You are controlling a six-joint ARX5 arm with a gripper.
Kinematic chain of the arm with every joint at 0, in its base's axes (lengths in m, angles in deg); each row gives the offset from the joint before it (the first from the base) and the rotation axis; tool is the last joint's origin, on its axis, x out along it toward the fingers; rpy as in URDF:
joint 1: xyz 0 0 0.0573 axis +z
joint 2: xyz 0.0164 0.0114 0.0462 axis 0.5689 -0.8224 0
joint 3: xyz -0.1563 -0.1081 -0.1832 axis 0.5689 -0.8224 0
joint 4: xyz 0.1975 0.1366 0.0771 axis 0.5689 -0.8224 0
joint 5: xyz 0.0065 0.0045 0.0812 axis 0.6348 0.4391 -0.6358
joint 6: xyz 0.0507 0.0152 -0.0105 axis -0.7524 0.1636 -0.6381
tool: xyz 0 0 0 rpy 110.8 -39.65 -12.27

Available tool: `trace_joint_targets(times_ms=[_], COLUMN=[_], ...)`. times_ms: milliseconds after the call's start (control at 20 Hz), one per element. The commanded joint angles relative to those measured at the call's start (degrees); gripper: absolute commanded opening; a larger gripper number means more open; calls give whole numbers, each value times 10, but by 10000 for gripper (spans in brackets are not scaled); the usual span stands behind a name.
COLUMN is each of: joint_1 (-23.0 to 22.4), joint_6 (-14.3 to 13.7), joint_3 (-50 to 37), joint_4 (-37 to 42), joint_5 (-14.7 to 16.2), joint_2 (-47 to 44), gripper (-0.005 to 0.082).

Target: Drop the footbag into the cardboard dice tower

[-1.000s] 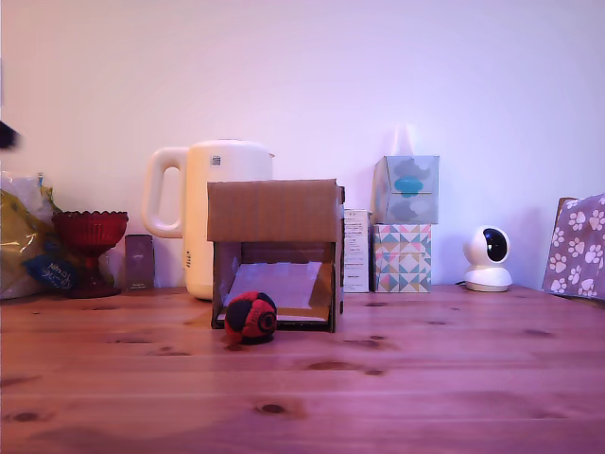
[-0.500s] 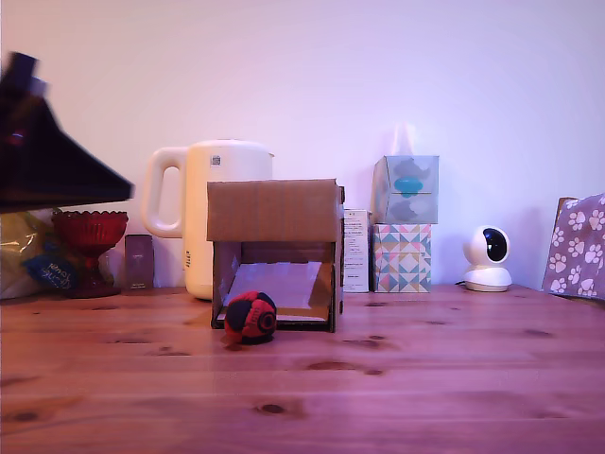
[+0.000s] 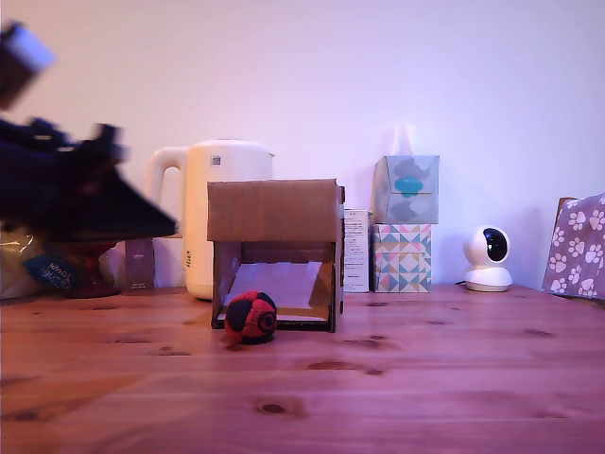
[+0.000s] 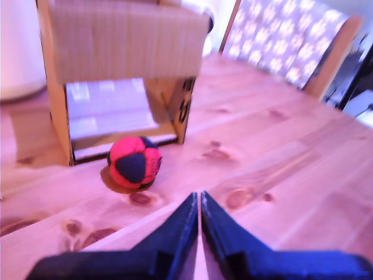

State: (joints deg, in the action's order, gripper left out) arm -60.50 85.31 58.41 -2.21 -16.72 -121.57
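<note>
The red and dark navy footbag (image 3: 250,317) lies on the wooden table right in front of the cardboard dice tower (image 3: 274,210), by its windowed lower front. The wrist view shows the footbag (image 4: 134,163) ahead of my gripper (image 4: 199,196), a short way off, with the tower (image 4: 122,41) behind it and the pale ramp inside. The two dark fingers (image 4: 175,227) are pressed together with nothing between them. In the exterior view the arm (image 3: 66,189) is a dark blur at the left, above the table and apart from the tower.
A white kettle (image 3: 213,189) stands behind the tower. A red goblet (image 3: 90,270) and bags sit at the exterior view's left. Stacked tissue boxes (image 3: 405,227), a small white camera (image 3: 487,258) and a chair back with a paw-print cloth (image 3: 577,246) stand to the right.
The arm has swung in from the exterior view's left edge, reaching further right toward the tower. The footbag and tower have not moved.
</note>
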Motion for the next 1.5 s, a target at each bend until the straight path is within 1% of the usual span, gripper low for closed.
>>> trace_joint_targets(times_ms=[0,50,100,200,250,300,350,400,450,550,650,700,750,800,950,1000,1050,1100,1150,1300,1350,1450], joint_1=[-1,-1,-1,-1,-2,-3,-4,-7,-10,-17,-21,-23,-23,-23,-23,-23,-23,-24,-25,-25,-25,-24], joint_6=[-3,-3,-3,-3,-3,-3,-3,-3,-4,-25,-32,-33,-33,-33,-33,-33,-33,-33,-33,-33,-33,-33], joint_3=[16,29,45,78,96,115,134,155,177,220,259,275,288,300,324,328,330,331,331,336,339,341], joint_4=[5,4,0,-6,-12,-16,-29,-47,-65,-106,-145,-156,-166,-179,-207,-210,-211,-212,-213,-209,-209,-207], joint_5=[0,0,0,0,0,0,-5,-20,-31,-49,-55,-66,-86,-97,-111,-111,-111,-112,-113,-116,-116,-116], joint_2=[-32,-52,-75,-118,-136,-155,-170,-184,-200,-230,-256,-270,-282,-292,-320,-329,-336,-341,-343,-343,-343,-342], gripper=[-7,27,114,350,496,660,767,792,790,790,790,790,790,782,775,765,730,677,605,317,243,152])
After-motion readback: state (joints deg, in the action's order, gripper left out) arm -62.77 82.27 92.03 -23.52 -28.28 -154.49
